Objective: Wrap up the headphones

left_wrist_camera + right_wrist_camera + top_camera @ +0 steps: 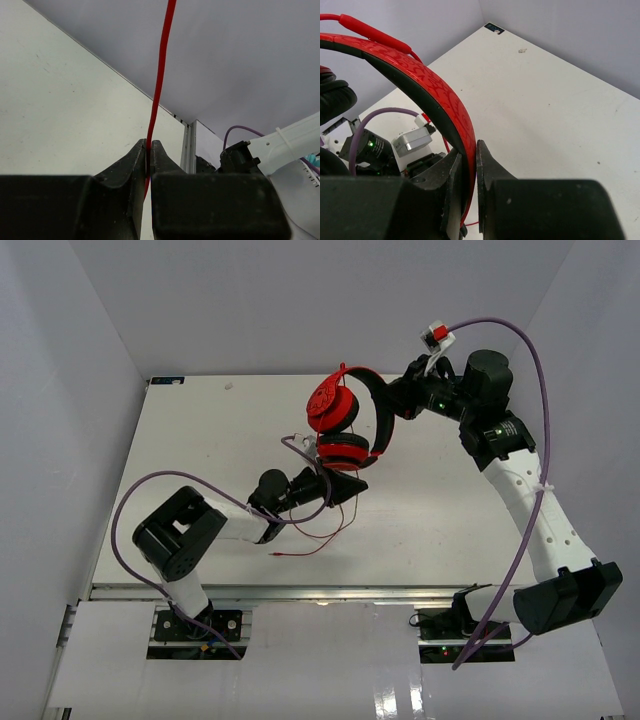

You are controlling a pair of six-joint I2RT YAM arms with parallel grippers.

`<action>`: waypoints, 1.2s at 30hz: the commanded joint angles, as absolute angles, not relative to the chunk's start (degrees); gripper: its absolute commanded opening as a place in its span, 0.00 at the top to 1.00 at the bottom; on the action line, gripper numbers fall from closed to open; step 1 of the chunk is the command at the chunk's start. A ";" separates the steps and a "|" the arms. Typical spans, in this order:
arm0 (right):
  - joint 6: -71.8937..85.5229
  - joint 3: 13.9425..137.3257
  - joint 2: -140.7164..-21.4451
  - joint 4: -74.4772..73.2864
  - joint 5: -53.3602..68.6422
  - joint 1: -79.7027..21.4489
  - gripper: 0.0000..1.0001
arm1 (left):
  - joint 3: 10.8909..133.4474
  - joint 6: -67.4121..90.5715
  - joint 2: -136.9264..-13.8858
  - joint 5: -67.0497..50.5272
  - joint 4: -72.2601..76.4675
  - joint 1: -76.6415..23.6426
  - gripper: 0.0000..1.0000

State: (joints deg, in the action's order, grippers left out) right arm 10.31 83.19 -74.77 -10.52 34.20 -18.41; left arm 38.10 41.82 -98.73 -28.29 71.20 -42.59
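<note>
L gripper (149, 146) nips red cable (160, 75); R gripper (469, 152) clamps headphones (420, 82).

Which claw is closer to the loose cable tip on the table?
Left. The left gripper pinches the cable just below the earcups; the right gripper clamps the headband, farther away.

The left arm (225, 525) lies low and reaches right, to the middle. The left tool (149, 146) pinches the thin cable (161, 75). The right arm (530, 510) stretches far, then bends left. The right tool (469, 150), up off the counter, squeezes the band (420, 82).
</note>
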 commanded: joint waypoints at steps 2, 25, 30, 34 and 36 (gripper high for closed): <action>14.12 87.43 -75.11 -6.94 34.44 -16.41 0.92 | 36.31 42.52 -99.78 -26.94 75.63 -44.49 0.81; 15.21 87.95 -75.45 -11.21 17.19 -12.88 0.92 | 25.55 35.44 -96.68 -21.72 68.68 -53.80 1.00; 16.76 83.20 -73.63 -11.51 0.83 -15.18 0.92 | 27.79 28.40 -87.87 -16.52 49.38 -58.54 1.00; 16.44 77.92 -72.86 -10.01 -11.98 -18.75 0.92 | 33.80 24.69 -82.96 -15.82 34.78 -60.05 1.00; 16.23 75.44 -72.72 -8.94 -17.58 -20.47 0.92 | 36.48 23.98 -82.10 -16.07 31.04 -60.83 1.00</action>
State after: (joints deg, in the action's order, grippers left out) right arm 13.86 78.68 -74.90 -14.86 -0.66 -17.36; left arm 30.93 29.02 -85.77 -17.86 47.06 -59.51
